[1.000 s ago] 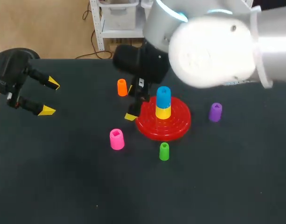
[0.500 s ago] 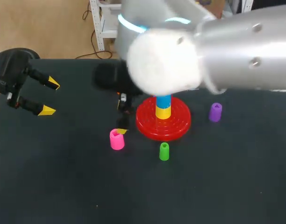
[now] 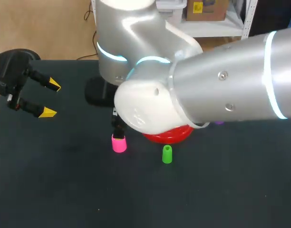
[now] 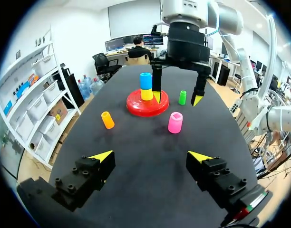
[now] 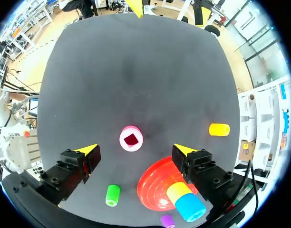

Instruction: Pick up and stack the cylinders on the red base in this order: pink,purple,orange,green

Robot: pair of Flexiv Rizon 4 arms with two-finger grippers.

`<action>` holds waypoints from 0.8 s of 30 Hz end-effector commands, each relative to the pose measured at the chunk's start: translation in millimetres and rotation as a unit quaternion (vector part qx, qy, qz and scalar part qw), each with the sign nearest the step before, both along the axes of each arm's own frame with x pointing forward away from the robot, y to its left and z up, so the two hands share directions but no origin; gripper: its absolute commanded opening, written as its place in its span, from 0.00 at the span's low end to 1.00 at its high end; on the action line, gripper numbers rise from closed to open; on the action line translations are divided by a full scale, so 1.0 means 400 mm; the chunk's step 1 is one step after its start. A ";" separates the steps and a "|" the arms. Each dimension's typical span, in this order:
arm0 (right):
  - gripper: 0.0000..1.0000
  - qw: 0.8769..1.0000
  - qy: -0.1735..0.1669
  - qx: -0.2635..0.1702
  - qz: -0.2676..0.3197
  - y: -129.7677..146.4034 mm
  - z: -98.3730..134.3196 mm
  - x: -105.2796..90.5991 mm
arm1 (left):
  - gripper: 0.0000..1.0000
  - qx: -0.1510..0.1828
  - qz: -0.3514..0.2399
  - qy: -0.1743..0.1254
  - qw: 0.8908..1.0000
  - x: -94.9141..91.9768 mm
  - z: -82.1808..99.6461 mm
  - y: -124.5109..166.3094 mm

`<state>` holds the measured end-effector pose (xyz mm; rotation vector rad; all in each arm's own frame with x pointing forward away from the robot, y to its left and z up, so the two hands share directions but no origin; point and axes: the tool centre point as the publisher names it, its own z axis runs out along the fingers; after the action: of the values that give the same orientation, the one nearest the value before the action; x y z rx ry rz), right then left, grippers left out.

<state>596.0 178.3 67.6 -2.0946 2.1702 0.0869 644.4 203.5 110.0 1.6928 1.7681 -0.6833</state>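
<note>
Pink cylinder (image 5: 131, 138) stood upright on the black table (image 3: 64, 190), a little left of the middle, its square hole facing up. The right gripper (image 5: 135, 149) hung directly over it with its 2 yellow-tipped fingers spread wide, 1 on each side of the cylinder and neither touching it. The right arm (image 3: 207, 90) came in from the table's right side and reached past the middle, hiding most of the red base (image 4: 146, 107) in the head view. That base sat near the middle of the table, just right of the pink cylinder and not touching it. It carried 2 pieces stacked at its centre, a yellow cylinder (image 4: 146, 94) below and a blue cylinder (image 4: 145, 80) on top. The green cylinder (image 3: 167, 154) stood upright just beside the base's rim, on the side toward the table's near edge. The orange cylinder (image 4: 107, 119) was left of the base and toward the far edge, well apart from the pink cylinder. Only a small part of the purple cylinder (image 5: 167, 220) showed, near the base's right side. The left gripper (image 3: 50, 99) hovered by the table's left edge, toward the far-left corner. Its 2 fingers were wide apart and held nothing, well apart from every cylinder.
</note>
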 end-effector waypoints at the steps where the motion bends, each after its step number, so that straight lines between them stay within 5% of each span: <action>1: 1.00 1.000 0.002 0.003 0.003 -0.002 -0.021 0.000 | 1.00 -0.001 0.001 -0.002 1.000 -0.003 -0.001 0.001; 24: 1.00 0.999 0.031 -0.012 0.026 0.014 -0.116 0.013 | 1.00 -0.001 0.001 -0.002 1.000 -0.003 -0.001 0.001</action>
<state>597.3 180.7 24.0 -2.1834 2.1567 0.1268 644.4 203.5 110.0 1.6928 1.7683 -0.6832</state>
